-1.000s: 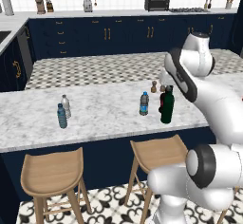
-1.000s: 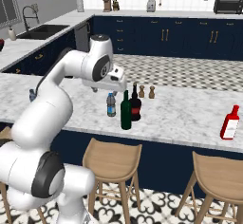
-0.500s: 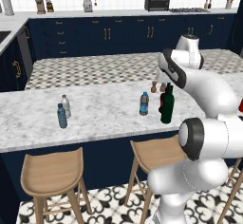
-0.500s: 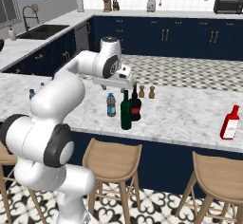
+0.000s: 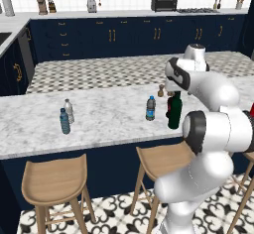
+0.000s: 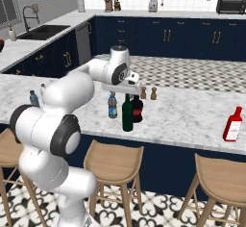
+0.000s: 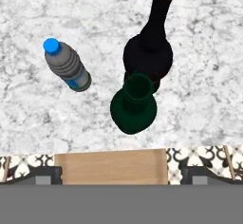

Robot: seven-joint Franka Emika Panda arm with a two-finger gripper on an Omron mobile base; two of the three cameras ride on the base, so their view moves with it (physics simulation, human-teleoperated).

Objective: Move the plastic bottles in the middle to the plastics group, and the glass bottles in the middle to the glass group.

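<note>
Dark green bottle [image 7: 133,105], seemingly black bottle [image 7: 148,54]

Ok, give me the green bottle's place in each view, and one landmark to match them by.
Left base view: green bottle right of centre on the counter, just left of the arm.
Right base view: centre, nearest the counter's front edge.
Hand view: seen from above, centre, below the black bottle.
Shared landmark: the blue-capped plastic bottle standing apart to the green bottle's left.
</note>
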